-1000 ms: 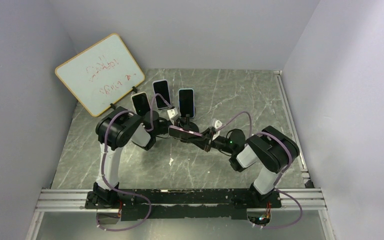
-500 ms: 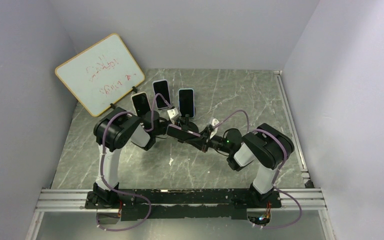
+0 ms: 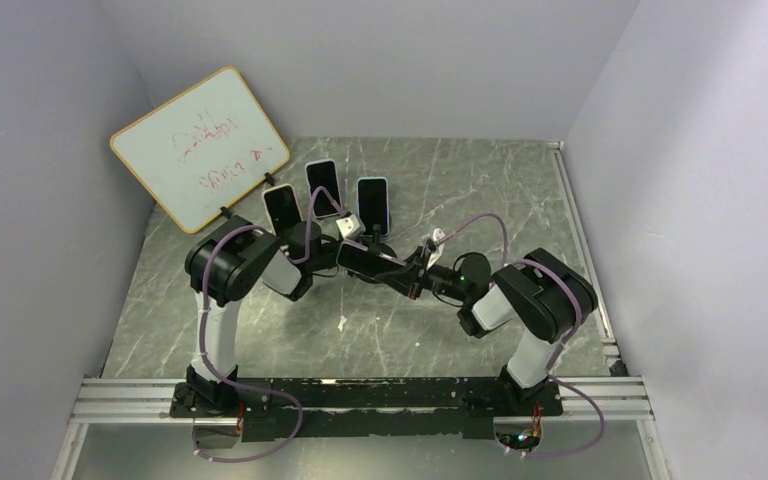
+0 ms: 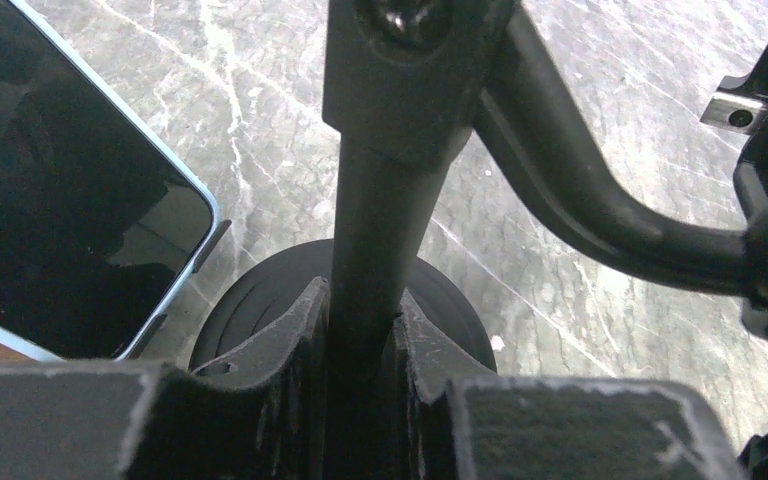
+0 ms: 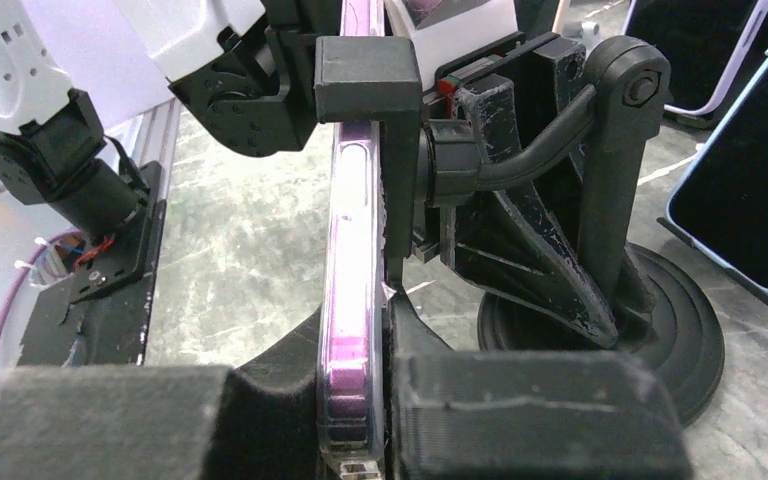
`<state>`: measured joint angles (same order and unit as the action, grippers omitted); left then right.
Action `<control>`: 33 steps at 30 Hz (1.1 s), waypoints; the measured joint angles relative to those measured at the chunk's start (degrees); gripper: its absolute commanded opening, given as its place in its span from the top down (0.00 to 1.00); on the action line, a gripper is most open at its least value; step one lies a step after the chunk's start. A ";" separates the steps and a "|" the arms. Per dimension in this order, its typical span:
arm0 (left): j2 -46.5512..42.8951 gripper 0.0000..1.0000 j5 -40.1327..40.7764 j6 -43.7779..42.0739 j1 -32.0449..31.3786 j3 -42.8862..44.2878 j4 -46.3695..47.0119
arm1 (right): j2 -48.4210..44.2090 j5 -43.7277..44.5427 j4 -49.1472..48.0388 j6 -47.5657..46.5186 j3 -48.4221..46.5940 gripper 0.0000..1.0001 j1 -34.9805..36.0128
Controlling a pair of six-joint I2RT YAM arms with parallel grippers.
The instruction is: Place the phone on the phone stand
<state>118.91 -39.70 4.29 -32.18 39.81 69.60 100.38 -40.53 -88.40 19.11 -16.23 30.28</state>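
A phone in a clear purple-edged case is seen edge-on in the right wrist view, its far end inside the black clamp of the phone stand. My right gripper is shut on the phone's near end. In the top view the phone lies between the two arms. My left gripper is shut on the stand's upright post, above its round black base. In the top view the left gripper meets the right gripper at the stand.
Three other phones stand on stands behind: left, middle and right. A whiteboard leans on the left wall. A rail runs along the near edge.
Both grippers, with phone and stand, have shifted slightly back and right. The right wrist has moved slightly away from the stand.
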 measured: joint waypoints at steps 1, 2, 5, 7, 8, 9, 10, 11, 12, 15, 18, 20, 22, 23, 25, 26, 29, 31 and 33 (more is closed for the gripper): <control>-0.11 0.95 0.37 0.02 -0.13 0.00 -0.02 | -0.39 -0.04 0.04 0.48 0.15 1.00 -0.26; -0.15 0.95 0.63 0.13 -0.24 0.00 -0.07 | -0.79 -0.20 0.09 0.87 0.28 1.00 -0.50; -0.20 0.95 1.05 0.44 -0.44 0.02 -0.09 | -1.55 -0.55 0.31 1.46 0.50 0.59 -0.92; -0.20 0.95 1.05 0.55 -0.44 0.07 -0.13 | -1.86 0.04 0.31 1.46 0.44 0.10 -1.20; -0.20 0.95 0.98 0.57 -0.44 0.04 -0.17 | -2.03 0.68 0.31 2.10 0.28 0.01 -1.62; -0.20 0.95 1.03 0.48 -0.57 0.04 -0.26 | -2.21 1.49 0.33 2.10 0.07 0.00 -2.08; -0.20 0.95 1.07 0.37 -0.66 0.04 -0.39 | -2.34 2.25 0.35 1.86 -0.11 0.00 -2.43; -0.20 0.95 1.05 0.35 -0.66 0.04 -0.39 | -2.49 2.89 0.33 1.70 -0.22 0.00 -2.69; -0.20 0.95 1.09 0.33 -0.66 0.04 -0.39 | -2.67 3.28 0.33 1.55 -0.26 0.00 -2.89; -0.20 0.95 1.07 0.35 -0.66 0.02 -0.39 | -4.74 4.39 0.39 1.31 -0.37 0.00 -3.37; -0.22 0.95 1.20 0.37 -0.66 -0.02 -0.35 | -11.08 6.25 2.05 0.44 -0.87 0.00 -4.42; -0.33 0.95 1.60 0.39 -0.70 -0.13 -0.42 | -19.39 9.05 7.76 -2.03 -1.27 0.00 -4.83; -0.81 0.95 2.47 0.39 -0.87 -0.26 -1.03 | -27.93 12.24 16.28 -5.01 -2.91 0.00 -4.74; -1.05 0.95 2.78 0.39 -0.94 -0.28 -1.38 | -32.54 15.10 22.64 -6.69 -4.66 0.00 -4.31; -1.64 0.95 3.74 0.42 -0.98 -0.22 -2.69 | -40.17 21.42 34.12 -9.88 -8.74 0.00 -3.06; -1.81 0.95 4.02 0.44 -1.01 -0.11 -3.26 | -42.56 24.28 37.99 -11.08 -10.14 0.00 -2.10; -2.19 0.95 4.72 0.63 -1.09 0.00 -4.11 | -48.02 35.47 50.34 -15.80 -13.07 0.00 5.35; -2.82 0.95 5.31 0.70 -1.09 -0.02 -5.18 | -48.70 43.01 56.78 -19.08 -13.55 0.00 11.80; -3.87 0.95 6.36 0.68 -1.07 -0.07 -6.99 | -47.41 52.57 65.37 -23.65 -13.66 0.00 18.43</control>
<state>115.04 -33.34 4.97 -33.26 39.75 62.61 52.97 12.03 -23.03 -4.54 -29.89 48.71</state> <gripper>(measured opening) 0.258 0.997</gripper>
